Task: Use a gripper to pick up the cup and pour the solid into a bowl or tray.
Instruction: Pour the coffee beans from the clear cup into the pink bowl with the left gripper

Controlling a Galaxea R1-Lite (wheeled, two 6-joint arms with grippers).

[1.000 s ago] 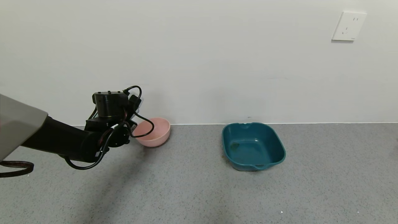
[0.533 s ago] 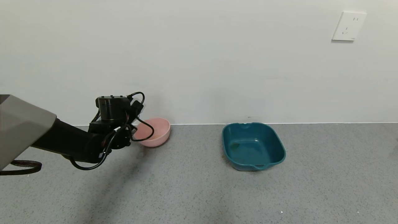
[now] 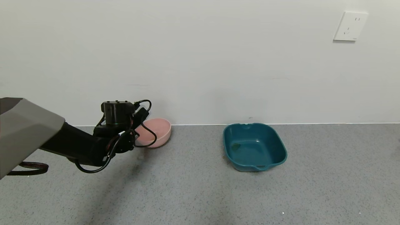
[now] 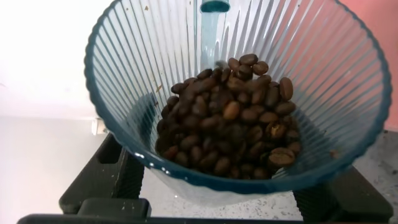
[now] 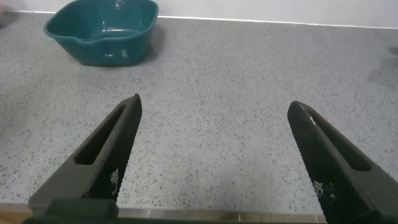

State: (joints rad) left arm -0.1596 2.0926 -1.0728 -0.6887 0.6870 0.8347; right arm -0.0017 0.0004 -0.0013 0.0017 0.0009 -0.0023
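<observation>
My left gripper (image 3: 120,125) is held above the table top just left of the pale-pink bowl (image 3: 160,131), its wrist and cables covering the bowl's left edge. In the head view the cup is hidden behind the wrist. In the left wrist view my left gripper (image 4: 224,186) is shut on the ribbed translucent teal cup (image 4: 140,68), which is tilted toward the camera. The solid (image 4: 233,134), dark-brown coffee beans, lies heaped in the cup's lower part. A pink patch of the bowl (image 4: 387,25) shows beyond the rim. My right gripper (image 5: 214,102) is open and empty over bare table top.
A dark-teal squarish tray (image 3: 281,147) stands on the grey speckled table top to the right of the bowl, near the white wall; it also shows in the right wrist view (image 5: 68,46). A wall socket (image 3: 350,26) is at the upper right.
My left arm has moved slightly down, still beside the pink bowl, with the cup still in its grip. The bowl and tray have not moved.
</observation>
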